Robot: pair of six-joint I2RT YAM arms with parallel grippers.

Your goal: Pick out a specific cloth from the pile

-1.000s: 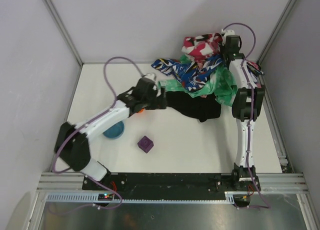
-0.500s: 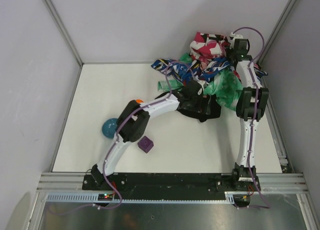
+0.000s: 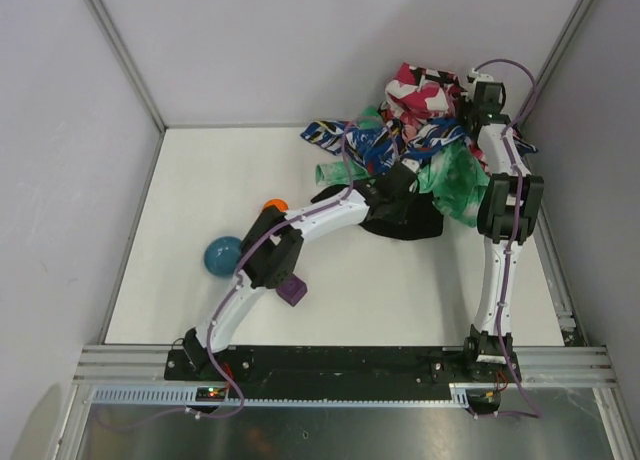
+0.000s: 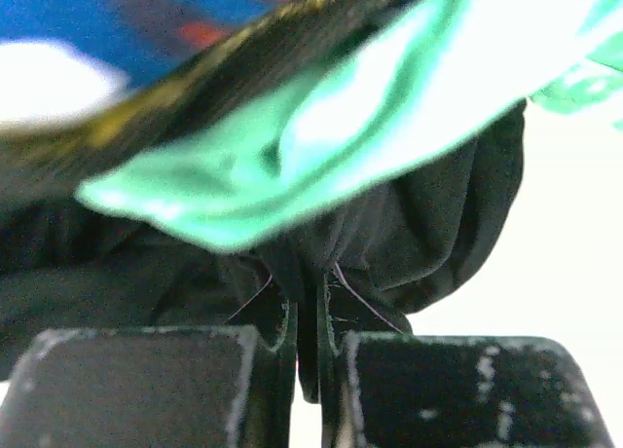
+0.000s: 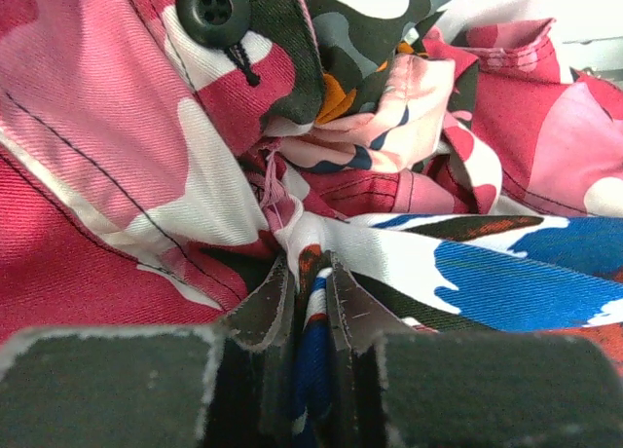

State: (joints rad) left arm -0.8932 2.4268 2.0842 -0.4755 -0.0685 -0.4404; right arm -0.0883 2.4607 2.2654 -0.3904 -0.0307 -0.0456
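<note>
On the white table [image 3: 190, 180], well apart from the pile [image 3: 420, 125]: a teal bowl [image 3: 223, 256], a purple cube [image 3: 291, 290] just beside the left arm's elbow, and a small orange thing [image 3: 274, 206] close against that arm's forearm. At the pile's near edge, flat on the table: the cloth [image 3: 415, 223], its far part tucked under mint-green fabric [image 3: 455, 180] and blue-white fabric [image 3: 350, 140]. Right over the cloth's middle, blocking it from above: the left wrist and left gripper [image 3: 400, 190]. High in the back corner, buried among pink-white-black fabric [image 3: 420, 92]: the right gripper [image 3: 465, 102].

Only from the left wrist: left gripper [image 4: 310, 312] with jaws pressed together on a thin fold of the cloth [image 4: 438, 224], mint-green fabric [image 4: 321, 127] draped across just above, a blue blur behind.

Only from the right wrist: right gripper [image 5: 310, 292] clamped tight on a bunched fold of the pile, blue-white fabric [image 5: 526, 258] to one side, pink to the other, a black button [image 5: 212, 7] sewn near the top.

From overhead, neither grip readable. Bowl, cube and orange thing visible from overhead alone.
</note>
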